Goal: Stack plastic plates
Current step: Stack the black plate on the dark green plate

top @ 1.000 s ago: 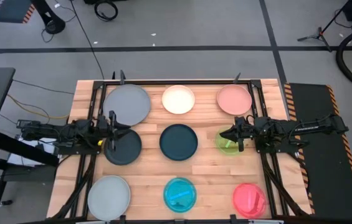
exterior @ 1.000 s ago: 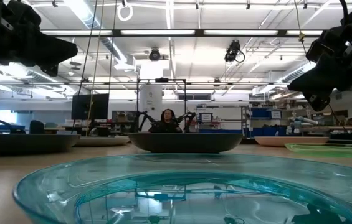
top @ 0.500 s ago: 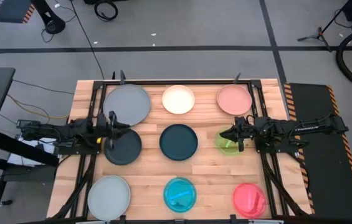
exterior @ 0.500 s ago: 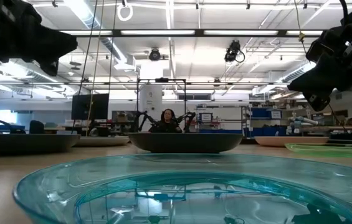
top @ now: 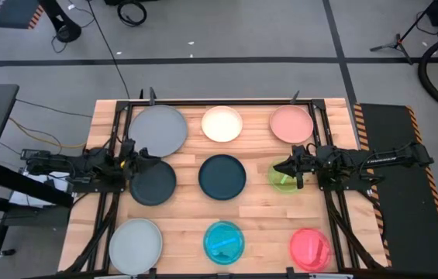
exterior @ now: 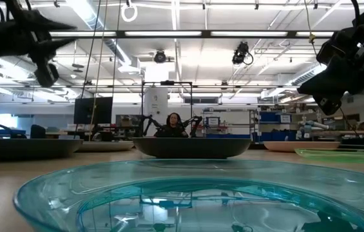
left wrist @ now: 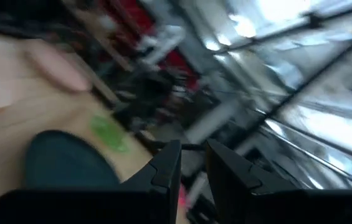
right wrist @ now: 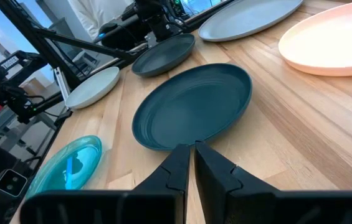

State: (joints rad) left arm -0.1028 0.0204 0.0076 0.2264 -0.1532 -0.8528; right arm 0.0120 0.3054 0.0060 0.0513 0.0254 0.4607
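Nine plates lie flat and apart on the wooden table [top: 187, 225]. At the far side are a large grey [top: 157, 129], a cream [top: 222, 124] and a salmon plate [top: 291, 123]. In the middle row are a black [top: 155, 184], a dark teal [top: 222, 176] and a green plate [top: 287, 180]. At the near side are a light grey [top: 136, 245], a cyan [top: 224, 242] and a red-pink plate [top: 310, 248]. My left gripper [top: 141, 157] hangs above the black plate's far-left rim, its fingers a narrow gap apart [left wrist: 192, 155], empty. My right gripper [top: 278, 168] is shut and empty [right wrist: 192, 152] above the green plate's left rim.
Black frame rails [top: 219, 101] run along the table's far edge and down both sides. The dark teal plate [right wrist: 194, 106] lies straight ahead of my right gripper. Bare wood shows between the plates. A person sits far back in the room [exterior: 172, 122].
My left gripper has turned about its wrist and tipped upward, drawing back a little toward the table's left edge. No plate has moved.
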